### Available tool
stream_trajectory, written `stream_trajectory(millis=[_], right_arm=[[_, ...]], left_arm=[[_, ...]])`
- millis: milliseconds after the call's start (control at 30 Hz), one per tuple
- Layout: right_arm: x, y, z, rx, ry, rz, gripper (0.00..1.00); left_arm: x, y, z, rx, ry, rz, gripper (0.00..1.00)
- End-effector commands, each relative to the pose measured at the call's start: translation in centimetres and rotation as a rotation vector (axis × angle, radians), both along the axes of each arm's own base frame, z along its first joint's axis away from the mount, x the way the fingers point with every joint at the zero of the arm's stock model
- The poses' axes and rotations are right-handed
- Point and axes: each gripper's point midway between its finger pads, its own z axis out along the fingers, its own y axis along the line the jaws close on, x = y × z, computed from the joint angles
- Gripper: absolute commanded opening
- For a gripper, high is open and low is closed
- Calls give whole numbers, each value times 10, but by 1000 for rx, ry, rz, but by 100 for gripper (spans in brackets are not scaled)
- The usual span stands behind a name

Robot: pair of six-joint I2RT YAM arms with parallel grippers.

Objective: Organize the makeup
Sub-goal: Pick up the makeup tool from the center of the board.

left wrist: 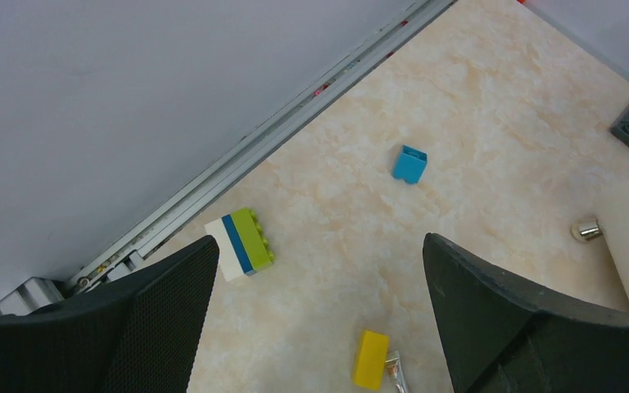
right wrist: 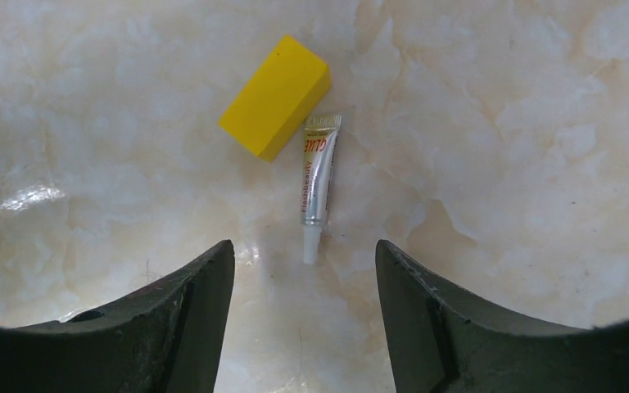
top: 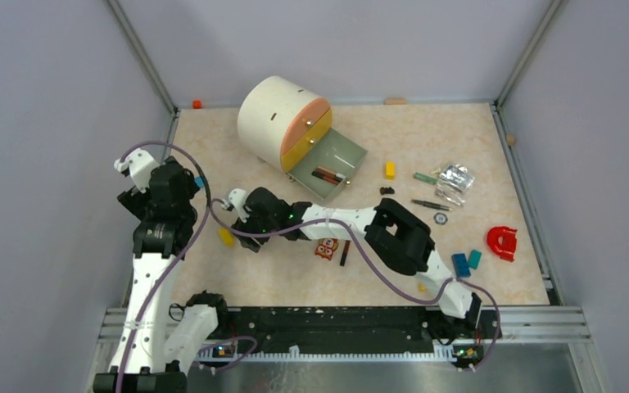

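The marble-patterned worktop (top: pixel 475 139) carries everything. The biggest thing on it is the round cream drawer cabinet (top: pixel 272 113) at the back. Its bottom drawer (top: pixel 354 152) is pulled out, and a few dark and reddish sticks (top: pixel 328 174) lie inside. From that I judge the sorting begun but far from finished.

My right claw (right wrist: pixel 303 247) hangs over the left part of the worktop, pointing down, its jaws partly open with nothing yet in their grip. My left claw (left wrist: pixel 319 241) hovers near the left wall, open wider and empty.

Most of what is left lies loose on the right side. There is a crumpled foil packet (top: pixel 456 178), a dark pencil (top: pixel 430 205) just in front of it, a short green stick (top: pixel 424 177) beside it, and a tiny ring-shaped piece (top: pixel 441 218). I cannot tell what the ring is. Near the middle, a brown stick (top: pixel 345 252) lies just beside the orange toy figure (top: pixel 325 248).

Then there is the silver tube (right wrist: pixel 319 168) printed GLUE, directly below my right claw and centred between its jaws. Its crimped end sits against a yellow block (right wrist: pixel 274 97) and its nozzle points toward me. I take this as my next pick. The tube is slim and lies flat, so I would close on its middle, clear of the block, then carry it to the open drawer.
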Motion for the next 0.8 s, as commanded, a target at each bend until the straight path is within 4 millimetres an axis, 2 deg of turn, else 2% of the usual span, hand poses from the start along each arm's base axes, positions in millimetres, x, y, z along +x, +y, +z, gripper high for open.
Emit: stream_trajectory(millis=[0,300,400,467,533,567,667,733,767], right_arm=[[-1,19,0,12,-73,15,61],[4,23,-25,-49,-115,-14,47],[5,24,-30,-56,-114,-14,38],[5,24,-33,-61,-111,-14,28],[8,22,-32,-68,-115,-39,5],[11,20,-31,-72,-118,-61,0],[15,11,-14,-54,-138,-107,0],[16,4,6,-25,-146,-117,0],[17,-1,26,3,-155,-123,0]], left_arm=[[-8,11,14,-2,-53,95,99],[-6,9,13,2,-52,74,99],[-6,9,14,3,-53,72,99],[-6,8,14,2,-54,68,99],[-6,8,14,2,-55,67,99],[-6,8,14,3,-54,65,99],[-4,7,13,5,-55,51,99],[0,4,12,7,-54,21,99],[1,3,12,8,-53,11,99]])
